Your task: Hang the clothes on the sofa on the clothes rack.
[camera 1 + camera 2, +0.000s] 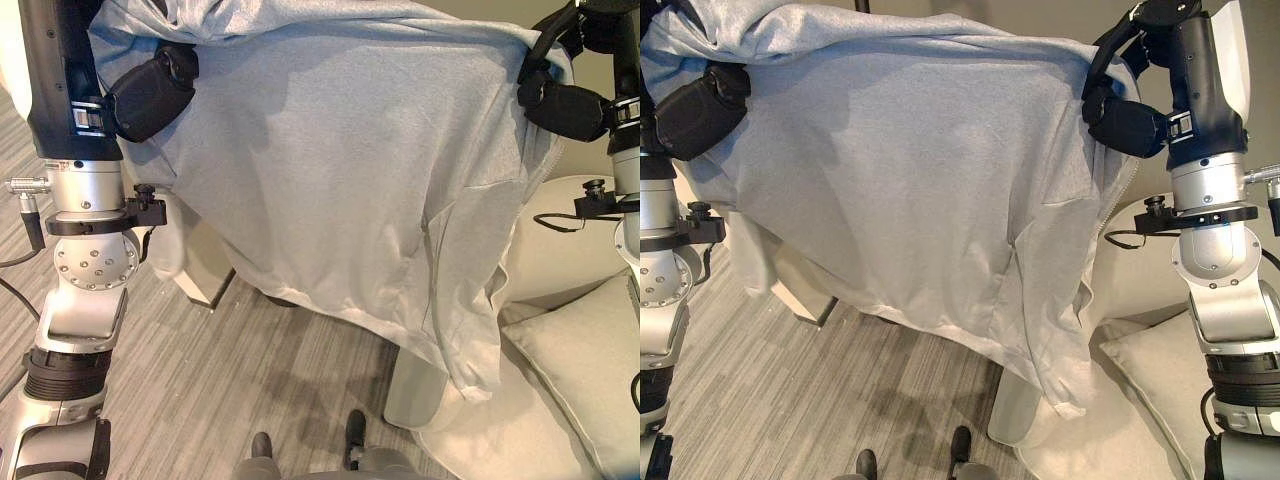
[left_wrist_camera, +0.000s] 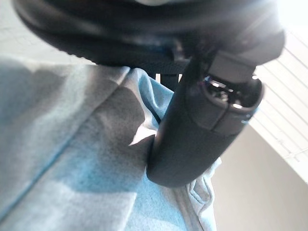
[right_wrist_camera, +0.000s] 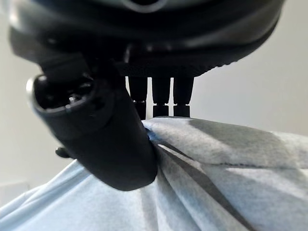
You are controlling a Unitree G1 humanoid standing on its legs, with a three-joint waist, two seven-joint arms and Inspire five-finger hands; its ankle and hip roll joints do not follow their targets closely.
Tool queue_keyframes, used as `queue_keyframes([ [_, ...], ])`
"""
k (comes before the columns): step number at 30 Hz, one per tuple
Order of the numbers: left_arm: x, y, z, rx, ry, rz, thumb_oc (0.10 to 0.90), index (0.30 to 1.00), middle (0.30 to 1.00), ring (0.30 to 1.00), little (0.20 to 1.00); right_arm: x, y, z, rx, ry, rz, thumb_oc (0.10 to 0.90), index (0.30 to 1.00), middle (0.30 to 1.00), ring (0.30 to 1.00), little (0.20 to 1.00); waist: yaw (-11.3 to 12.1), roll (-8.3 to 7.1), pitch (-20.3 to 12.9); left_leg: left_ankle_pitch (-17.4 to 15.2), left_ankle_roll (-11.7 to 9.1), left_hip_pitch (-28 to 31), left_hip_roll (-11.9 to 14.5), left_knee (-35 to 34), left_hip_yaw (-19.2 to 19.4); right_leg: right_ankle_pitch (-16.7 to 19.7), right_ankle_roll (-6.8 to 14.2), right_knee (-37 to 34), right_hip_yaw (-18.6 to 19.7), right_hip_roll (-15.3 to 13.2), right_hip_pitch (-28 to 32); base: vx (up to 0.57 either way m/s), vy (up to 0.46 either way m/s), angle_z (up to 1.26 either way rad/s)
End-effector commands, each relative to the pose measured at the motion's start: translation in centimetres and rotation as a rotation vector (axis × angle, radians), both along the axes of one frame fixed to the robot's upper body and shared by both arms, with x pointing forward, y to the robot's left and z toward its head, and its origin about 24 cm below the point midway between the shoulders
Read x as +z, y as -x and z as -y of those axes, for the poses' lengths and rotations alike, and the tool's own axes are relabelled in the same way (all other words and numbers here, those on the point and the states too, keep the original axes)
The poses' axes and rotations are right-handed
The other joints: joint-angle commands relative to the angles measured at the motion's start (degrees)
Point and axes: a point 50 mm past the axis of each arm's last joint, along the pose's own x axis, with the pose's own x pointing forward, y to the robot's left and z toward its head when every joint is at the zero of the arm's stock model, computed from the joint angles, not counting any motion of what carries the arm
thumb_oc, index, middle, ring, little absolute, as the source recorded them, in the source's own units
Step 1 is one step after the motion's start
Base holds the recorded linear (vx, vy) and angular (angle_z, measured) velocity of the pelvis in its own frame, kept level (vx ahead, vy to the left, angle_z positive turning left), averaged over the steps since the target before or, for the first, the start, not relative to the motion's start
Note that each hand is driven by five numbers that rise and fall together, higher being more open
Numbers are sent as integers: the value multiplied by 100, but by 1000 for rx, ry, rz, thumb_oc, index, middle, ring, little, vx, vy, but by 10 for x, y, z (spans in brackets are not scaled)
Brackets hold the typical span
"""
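Observation:
A large light grey sweatshirt [image 1: 340,180] is held up high and spread wide in front of me, its hem hanging down to the lower right. My left hand [image 1: 150,95] grips its upper left edge, thumb [image 2: 192,139] pressed onto the cloth [image 2: 72,159]. My right hand [image 1: 1125,120] grips the upper right edge, thumb [image 3: 110,144] pinching the fabric [image 3: 216,178] against the fingers. The garment hides whatever lies behind it.
A cream sofa [image 1: 560,400] with a cushion [image 1: 590,370] stands at the lower right, partly behind the garment. A pale upright piece [image 1: 205,270] with a base shows under the hem at the left. Grey striped carpet [image 1: 220,400] covers the floor below.

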Motion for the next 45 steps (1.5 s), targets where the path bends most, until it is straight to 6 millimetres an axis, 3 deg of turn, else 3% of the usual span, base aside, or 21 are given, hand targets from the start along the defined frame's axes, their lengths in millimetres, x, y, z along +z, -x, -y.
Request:
queue_keyframes([
  [1, 24, 16, -24, 61, 99, 170, 400, 300, 300, 300, 300, 48, 11, 12, 14, -91, 167, 400, 300, 300, 300, 300, 180, -62, -710, -7, -384, 328, 712, 129, 254, -768, 292, 37, -229, -84, 510, 29, -162, -18],
  [5, 21, 17, -23, 31, 140, 172, 400, 300, 300, 300, 300, 68, 18, 9, 40, -87, 224, 400, 300, 300, 300, 300, 362, -248, -351, 201, -431, -389, 696, 1603, -249, -895, 106, 37, -260, -91, 720, -3, -148, -9],
  [6, 22, 16, -21, 11, 160, 181, 400, 300, 300, 300, 300, 71, 20, 12, 50, -111, 232, 400, 300, 300, 300, 300, 369, -300, -215, 169, -423, -851, 647, 1867, -296, -913, 96, 37, -430, -134, 812, 18, -84, 21],
  [7, 22, 16, -21, 10, 160, 182, 400, 300, 300, 300, 300, 72, 20, 12, 49, -112, 232, 400, 300, 300, 300, 300, 343, -305, -222, 158, -412, -894, 631, 1897, -330, -918, 104, 37, -464, -147, 805, 79, -23, 38],
  [8, 21, 15, -20, 4, 163, 173, 400, 300, 300, 300, 300, 71, 22, 13, 82, -142, 234, 400, 300, 300, 300, 300, 321, -337, -260, -98, -305, -1025, 478, 1540, -249, -908, 174, 37, -546, -211, 799, 142, 69, 54],
  [10, 23, 14, -16, -4, 143, 173, 400, 300, 300, 300, 300, 73, 25, 14, 111, -174, 250, 400, 300, 300, 300, 300, 369, -315, -325, 52, -298, -1290, 329, 766, -107, -913, 257, 37, -611, -276, 820, 169, 118, 80],
  [12, 23, 14, -16, 1, 136, 173, 400, 300, 300, 300, 300, 73, 21, 11, 140, -199, 242, 400, 300, 300, 300, 300, 418, -235, -469, 164, -279, -1171, 257, 154, -160, -998, 343, 37, -555, -272, 749, 163, 122, 26],
  [15, 23, 17, -17, 13, 113, 177, 400, 300, 300, 300, 300, 76, 21, 4, 176, -205, 257, 400, 300, 300, 300, 300, 390, -145, -648, 15, -255, -967, 104, 15, -106, -923, 420, 37, -524, -380, 767, 287, 227, -23],
  [18, 29, 21, -19, 30, 88, 197, 400, 300, 300, 300, 300, 83, 17, -11, 250, -225, 271, 400, 300, 300, 300, 300, 471, -152, -720, -152, -107, -816, -72, 15, 82, -833, 549, 37, -349, -593, 719, 235, 225, -98],
  [20, 39, 25, -21, 49, 46, 223, 400, 300, 300, 300, 300, 97, 24, -28, 271, -149, 330, 400, 300, 300, 300, 300, 521, -207, -659, -411, 105, -618, -300, 15, 268, -315, 689, 330, -259, -943, 653, 231, 209, -71],
  [23, 43, 25, -22, 56, 43, 237, 400, 300, 300, 300, 300, 103, 23, -34, 284, -141, 344, 400, 300, 300, 300, 300, 551, -208, -607, -429, 126, -582, -309, 15, 348, -179, 733, 429, -199, -1021, 510, 45, -4, -21],
  [24, 48, 26, -20, 60, 26, 257, 400, 300, 300, 300, 300, 111, 23, -39, 311, -149, 360, 400, 300, 300, 300, 300, 576, -196, -559, -474, 86, -513, -210, 15, 412, 71, 745, 278, -203, -1098, 225, 69, -115, -13],
  [27, 51, 26, -24, 94, 9, 266, 400, 300, 300, 300, 300, 119, 29, -40, 292, -113, 405, 400, 300, 300, 300, 300, 401, -127, -439, -536, 20, -392, -22, 15, 398, 120, 803, 45, 130, -1063, -333, 106, -138, -8],
  [28, 48, 24, -29, 125, 21, 253, 400, 300, 300, 300, 300, 120, 26, -33, 284, -150, 390, 400, 300, 300, 300, 300, 378, -252, -475, -544, -68, -254, -33, 15, 360, 30, 799, 37, 325, -1045, -217, 105, -139, 4],
  [29, 48, 24, -29, 124, 20, 254, 400, 300, 300, 300, 300, 120, 26, -33, 285, -151, 391, 400, 300, 300, 300, 300, 375, -259, -460, -531, -67, -248, -38, 15, 353, 46, 803, 37, 322, -1050, -207, 104, -182, 11],
  [32, 42, 19, -29, 120, 42, 230, 400, 300, 300, 300, 300, 125, 26, -27, 262, -153, 382, 400, 300, 300, 300, 300, 384, -314, -580, -482, -144, -209, 98, 15, 307, -173, 751, 37, 143, -941, -106, 83, -144, 5],
  [39, 37, 7, -33, 152, 65, 181, 400, 300, 300, 300, 300, 134, 17, -16, 211, -161, 331, 400, 300, 300, 300, 300, 372, -237, -717, -439, -256, -209, 251, 15, 57, -447, 663, 37, -340, -796, 345, 86, -78, 38],
  [45, 44, 0, -30, 145, 74, 187, 400, 300, 300, 300, 300, 141, 11, -22, 169, -140, 332, 400, 300, 300, 300, 300, 367, -202, -729, -490, -276, -194, 222, 15, 20, -511, 630, 37, -339, -827, 404, 39, -53, 12],
])
